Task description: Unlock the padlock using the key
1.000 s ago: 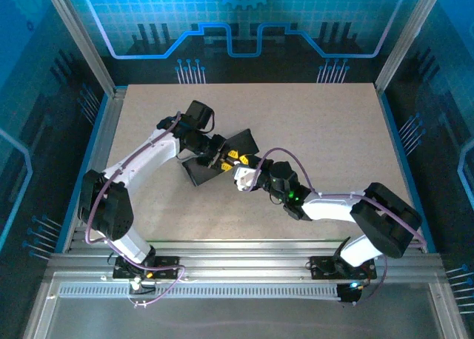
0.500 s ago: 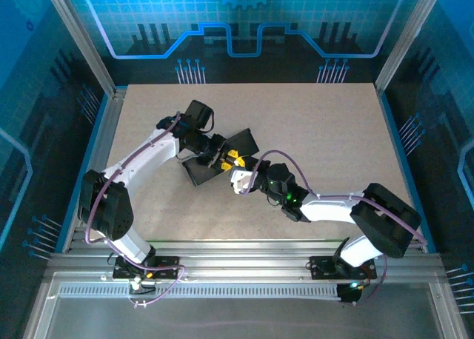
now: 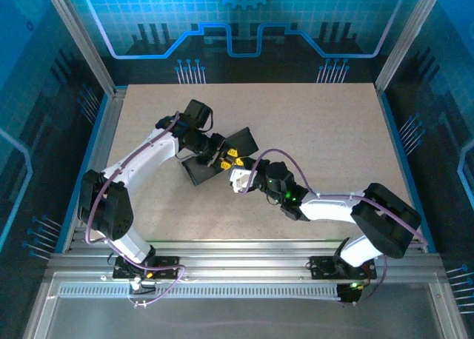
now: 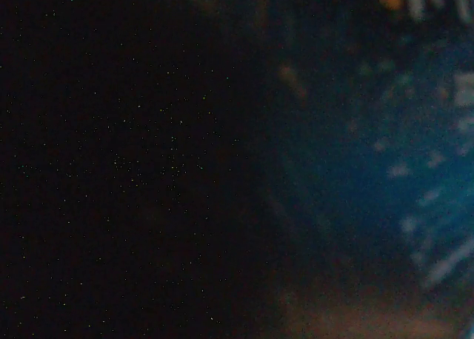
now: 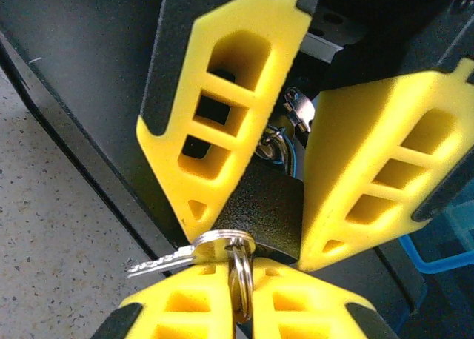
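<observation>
Padlock [image 5: 266, 213] is pinched by left fingers [image 5: 215, 117] | key ring [image 5: 237, 280] is squeezed between right fingers [image 5: 178, 309] | key [image 5: 159, 263] seen poking sideways just under padlock

Right gripper [image 3: 228, 167] displaced slightly leftward over the last second, drawing closer to the left gripper [image 3: 228, 155] at the dark box [image 3: 198, 172]; its forearm, marked by a green light [image 3: 288, 196], shifted likewise, mostly in the first half-second

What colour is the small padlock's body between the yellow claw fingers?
Near-black, finely textured; the small dark metal padlock shows best in the right wrist view.
</observation>
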You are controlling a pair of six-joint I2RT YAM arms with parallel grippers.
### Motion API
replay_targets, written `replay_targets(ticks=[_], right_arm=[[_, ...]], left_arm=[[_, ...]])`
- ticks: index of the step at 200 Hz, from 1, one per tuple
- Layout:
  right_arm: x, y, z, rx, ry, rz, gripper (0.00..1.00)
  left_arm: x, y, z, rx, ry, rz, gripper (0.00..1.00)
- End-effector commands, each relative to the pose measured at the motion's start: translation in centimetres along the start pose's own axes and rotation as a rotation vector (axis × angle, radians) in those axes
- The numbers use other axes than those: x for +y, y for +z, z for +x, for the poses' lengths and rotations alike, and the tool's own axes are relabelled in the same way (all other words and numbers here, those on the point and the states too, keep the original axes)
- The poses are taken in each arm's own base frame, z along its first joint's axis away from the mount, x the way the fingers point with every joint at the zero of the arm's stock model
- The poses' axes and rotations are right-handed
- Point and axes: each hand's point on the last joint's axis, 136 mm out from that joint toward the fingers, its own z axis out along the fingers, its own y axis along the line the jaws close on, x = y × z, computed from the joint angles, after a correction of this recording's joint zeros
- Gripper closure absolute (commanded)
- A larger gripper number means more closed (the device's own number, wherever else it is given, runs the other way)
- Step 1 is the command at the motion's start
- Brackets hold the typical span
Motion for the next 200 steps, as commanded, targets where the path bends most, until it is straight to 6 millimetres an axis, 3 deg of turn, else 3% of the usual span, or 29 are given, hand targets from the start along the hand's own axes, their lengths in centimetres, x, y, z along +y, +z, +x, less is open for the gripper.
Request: replay_targets(ticks=[1, 33, 63, 118, 135, 200], right_arm=[[-1.8, -0.3, -2.9, -0.078, 0.151, -0.022, 0.95], [-2.3, -0.8, -1.8, -0.052, 0.349, -0.054, 1.00], [-1.9, -0.8, -1.3, -0.048, 0.433, -0.073, 1.00], [-1.6, -1.4, -2.4, -0.080, 0.605, -0.169, 1.00], [-1.3, -1.0, -1.9, -0.053, 0.643, -0.194, 1.00], [-0.4, 0.7, 2.6, 0.025, 0.843, -0.259, 1.00]], left_arm=[[-1.7, -0.8, 2.0, 0.075, 0.062, 0.070, 1.00], [-1.5, -0.4, 1.9, 0.083, 0.071, 0.075, 1.00], [-1.5, -0.1, 1.9, 0.096, 0.067, 0.082, 1.00], [-1.4, -0.1, 1.9, 0.097, 0.091, 0.068, 1.00], [-1.5, -0.1, 1.7, 0.098, 0.096, 0.067, 1.00], [-1.3, -0.8, 1.9, 0.088, 0.164, 0.059, 0.70]])
